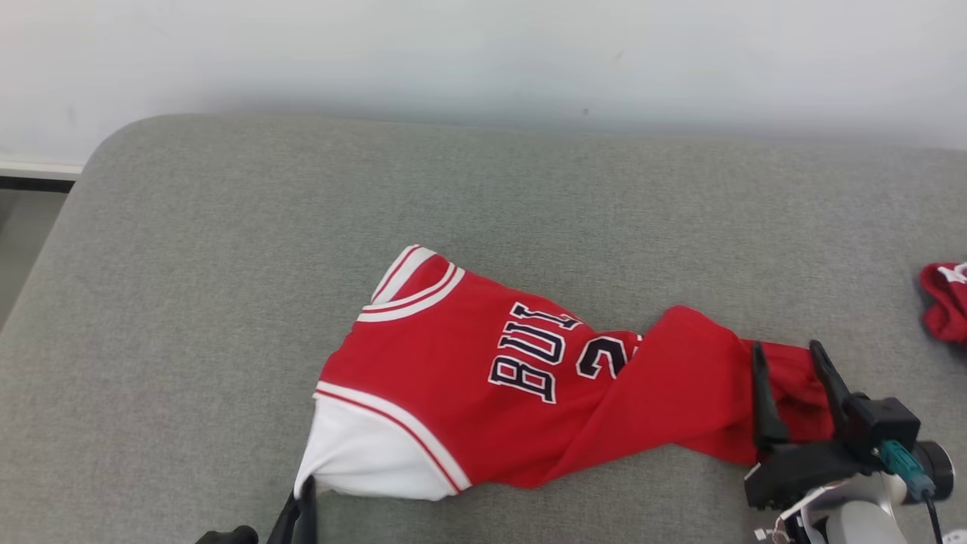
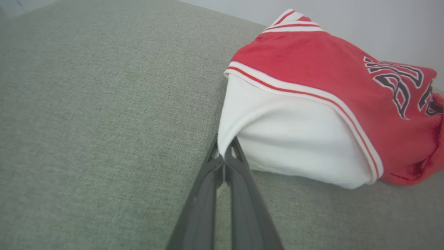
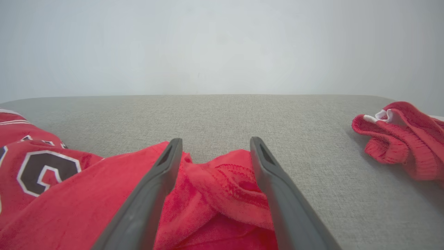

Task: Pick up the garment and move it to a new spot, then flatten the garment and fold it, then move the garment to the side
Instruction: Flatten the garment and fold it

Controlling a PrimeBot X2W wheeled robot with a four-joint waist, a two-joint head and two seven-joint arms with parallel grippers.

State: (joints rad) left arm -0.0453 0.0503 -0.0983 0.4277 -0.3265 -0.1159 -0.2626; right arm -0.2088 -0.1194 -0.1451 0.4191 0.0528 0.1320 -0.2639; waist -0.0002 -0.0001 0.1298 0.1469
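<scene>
A red basketball jersey (image 1: 483,370) with white trim and dark lettering lies twisted on the grey cushion (image 1: 227,264). Its white inner panel (image 2: 295,139) faces the front left. My left gripper (image 1: 304,495) sits at the bottom edge of the head view, shut on the lower corner of that white panel; in the left wrist view its fingertips (image 2: 224,157) press together on the fabric. My right gripper (image 1: 789,359) is open at the jersey's bunched red right end. Its fingers (image 3: 166,166) straddle the crumpled red cloth (image 3: 229,187) without closing on it.
A second small red knit garment (image 1: 944,302) with a white bit lies near the cushion's right edge, also seen as a red bundle (image 3: 399,139) in the right wrist view. A white wall (image 1: 483,53) runs behind the cushion. The cushion's rounded left edge (image 1: 45,249) drops away.
</scene>
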